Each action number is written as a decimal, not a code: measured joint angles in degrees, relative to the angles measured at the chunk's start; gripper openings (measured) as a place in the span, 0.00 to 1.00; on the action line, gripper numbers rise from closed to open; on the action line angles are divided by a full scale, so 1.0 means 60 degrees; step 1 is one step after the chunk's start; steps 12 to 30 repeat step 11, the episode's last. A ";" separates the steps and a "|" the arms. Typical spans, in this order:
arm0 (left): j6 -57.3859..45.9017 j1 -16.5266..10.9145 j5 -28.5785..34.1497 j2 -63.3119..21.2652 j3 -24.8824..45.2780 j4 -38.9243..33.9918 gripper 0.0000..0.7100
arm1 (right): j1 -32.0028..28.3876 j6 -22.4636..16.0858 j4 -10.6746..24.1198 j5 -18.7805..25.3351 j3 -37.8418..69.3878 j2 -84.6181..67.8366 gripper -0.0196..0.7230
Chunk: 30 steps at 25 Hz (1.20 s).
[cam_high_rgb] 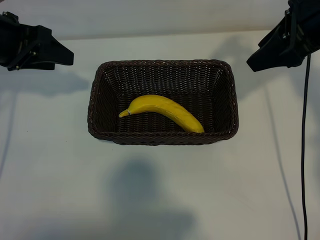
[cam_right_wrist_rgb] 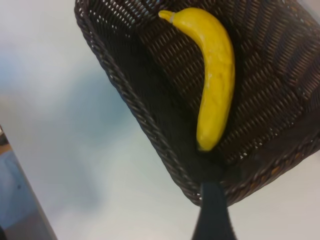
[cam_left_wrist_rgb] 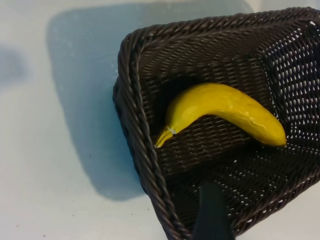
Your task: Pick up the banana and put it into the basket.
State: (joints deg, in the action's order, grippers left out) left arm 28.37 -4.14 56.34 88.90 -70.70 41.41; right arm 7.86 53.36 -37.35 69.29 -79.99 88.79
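The bright yellow banana point(cam_high_rgb: 162, 111) lies inside the dark brown wicker basket point(cam_high_rgb: 93, 102) at the table's middle, stem tip toward the left arm, its other end against the near wall. It touches neither gripper. My left gripper point(cam_high_rgb: 69, 56) hangs at the far left corner, clear of the basket, open and empty. My right gripper point(cam_high_rgb: 251, 64) hangs at the far right corner, also open and empty. The left wrist view looks down on the banana point(cam_left_wrist_rgb: 225, 107) and basket rim point(cam_left_wrist_rgb: 131, 100) past one dark finger point(cam_left_wrist_rgb: 212, 215). The right wrist view shows the banana point(cam_right_wrist_rgb: 217, 75), rim point(cam_right_wrist_rgb: 130, 105) and one finger point(cam_right_wrist_rgb: 212, 215).
A black cable point(cam_high_rgb: 303, 150) runs down the right side of the white table point(cam_high_rgb: 50, 175). Bare table surface surrounds the basket on all sides.
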 joint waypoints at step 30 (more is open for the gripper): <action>0.0000 0.0000 0.0000 0.0000 0.0000 0.0000 0.77 | 0.0000 0.0000 -0.0259 -0.0037 0.0000 0.0000 0.73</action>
